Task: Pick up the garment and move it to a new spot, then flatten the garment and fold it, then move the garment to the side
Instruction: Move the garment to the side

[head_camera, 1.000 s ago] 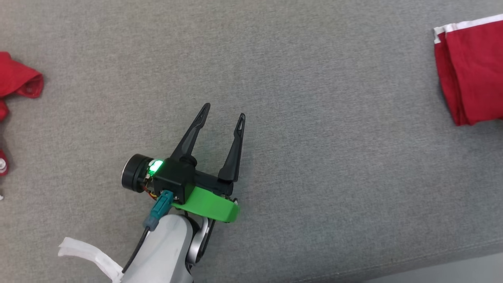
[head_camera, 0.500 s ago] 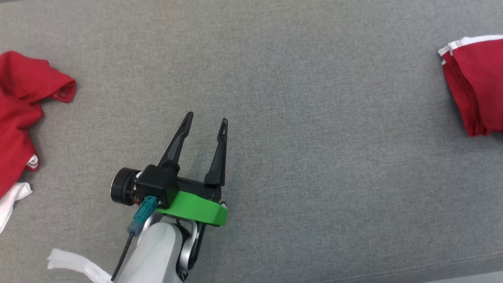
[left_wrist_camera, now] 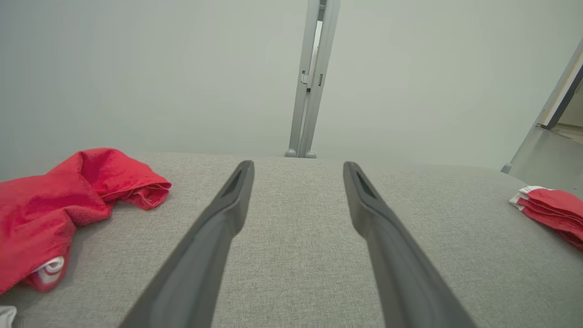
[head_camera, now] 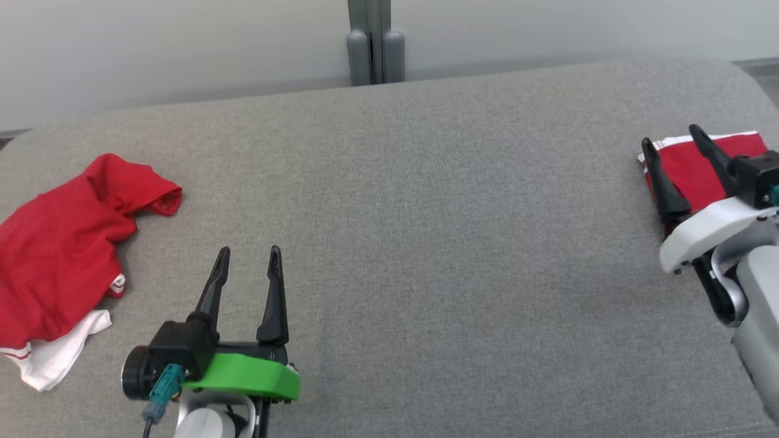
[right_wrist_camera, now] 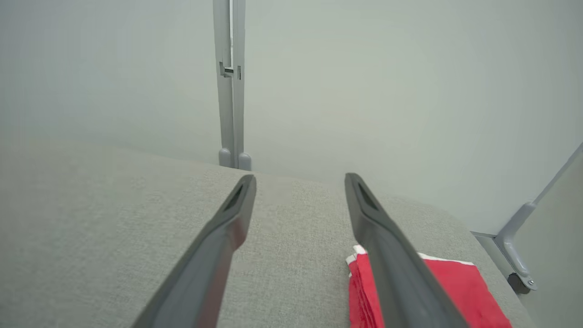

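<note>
Right now the right hand [head_camera: 670, 136] stands released, its 2 dark fingers spread apart with nothing clamped between them. It sits at the right end of the bench [head_camera: 426, 213], fingers pointing away from the robot and over the folded red garment [head_camera: 688, 169]. From the right wrist view the hand [right_wrist_camera: 300, 177] has bare grey fabric in the gap between its fingers. The finger on that view's right crosses the far left corner of the folded garment [right_wrist_camera: 464, 284]; whether it touches the cloth I cannot tell. That garment is a neat flat stack of red layers with white trim along its far edge, lying close to the bench's rounded right corner.

The left hand [head_camera: 249, 249] is likewise released, 2 fingers parted and empty, low over the bench at the lower left of the head view, with a green collar [head_camera: 243, 377] behind the fingers. To its left, apart from it, a crumpled red garment [head_camera: 61, 243] lies heaped at the bench's left end, 1 sleeve opening turned toward the middle. A white piece of cloth [head_camera: 48, 365] pokes out from under its near edge. The 2 garments are well apart, with the wide middle of the bench between them. Behind the bench rises a pale wall [head_camera: 152, 55] with a grey post [head_camera: 371, 42] at its centre
</note>
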Controlling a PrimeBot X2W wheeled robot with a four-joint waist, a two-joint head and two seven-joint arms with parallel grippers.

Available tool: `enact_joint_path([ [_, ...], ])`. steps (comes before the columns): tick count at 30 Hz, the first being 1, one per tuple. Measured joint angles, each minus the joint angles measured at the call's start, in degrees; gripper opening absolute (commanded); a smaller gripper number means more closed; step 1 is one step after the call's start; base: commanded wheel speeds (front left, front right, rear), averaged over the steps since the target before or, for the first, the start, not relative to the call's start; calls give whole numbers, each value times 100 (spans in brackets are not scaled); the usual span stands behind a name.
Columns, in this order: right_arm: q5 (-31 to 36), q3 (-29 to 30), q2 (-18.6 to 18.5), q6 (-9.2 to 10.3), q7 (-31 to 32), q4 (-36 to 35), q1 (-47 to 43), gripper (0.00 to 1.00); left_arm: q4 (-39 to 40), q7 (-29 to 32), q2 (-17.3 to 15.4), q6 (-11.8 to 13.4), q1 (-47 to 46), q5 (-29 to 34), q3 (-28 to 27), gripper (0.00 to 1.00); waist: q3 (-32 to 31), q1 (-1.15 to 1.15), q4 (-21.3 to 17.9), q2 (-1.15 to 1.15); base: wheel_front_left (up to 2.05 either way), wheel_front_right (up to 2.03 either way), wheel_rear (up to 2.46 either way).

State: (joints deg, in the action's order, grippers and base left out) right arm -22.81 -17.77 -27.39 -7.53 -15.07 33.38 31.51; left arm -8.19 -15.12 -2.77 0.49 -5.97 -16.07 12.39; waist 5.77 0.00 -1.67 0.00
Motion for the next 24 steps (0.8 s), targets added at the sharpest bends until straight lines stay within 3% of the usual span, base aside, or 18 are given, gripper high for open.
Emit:
enact_joint_path([
  [6,-4,519,709,0,1,-1014,-1083,100,-40,0,1,-175,241,158,-134,100,-495,0,122,0,0,0,0],
  [13,285,939,1596,1,1,-1786,-2125,100,-75,0,0,-138,672,85,-347,100,-874,0,246,0,0,0,0],
  [18,573,945,1985,1,1,-2071,-2518,100,-49,0,-2,-101,961,11,-414,100,-1003,0,243,0,0,0,0],
  [24,691,927,2136,2,1,-2216,-2807,100,-67,0,-2,-103,1102,214,-324,100,-1088,0,219,0,0,0,0],
])
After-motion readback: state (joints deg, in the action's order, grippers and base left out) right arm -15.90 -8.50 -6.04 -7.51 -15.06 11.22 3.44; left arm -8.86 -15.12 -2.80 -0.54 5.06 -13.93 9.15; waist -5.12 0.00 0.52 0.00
